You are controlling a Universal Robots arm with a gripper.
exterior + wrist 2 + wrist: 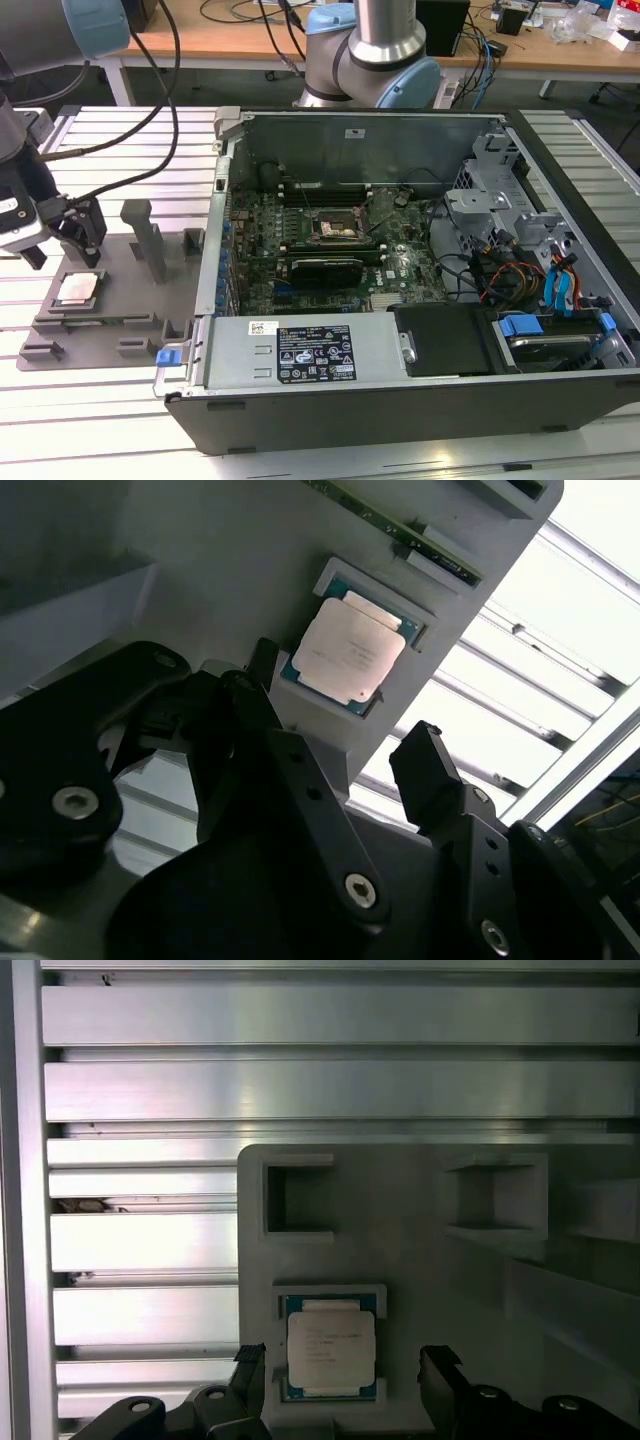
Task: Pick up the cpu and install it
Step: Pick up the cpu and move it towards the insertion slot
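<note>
The cpu (78, 288) is a small square chip with a silvery top. It lies flat in a pocket of the grey fixture tray (130, 310), at the exterior view's left. My gripper (60, 245) hangs just above it, open, with nothing between its black fingers. In both wrist views the cpu (350, 652) (331, 1348) lies below the gap between the fingers, and the gripper (340, 700) (342, 1365) does not touch it. The black-framed motherboard socket (337, 228) sits inside the open computer case, well to the exterior view's right of the gripper.
The open computer case (300, 350) has tall metal walls, cables and drive bays at its right end. Upright grey posts (150, 235) stand on the fixture tray between gripper and case. The arm's base (370, 50) stands behind the case. A ribbed aluminium table (300, 1090) lies underneath.
</note>
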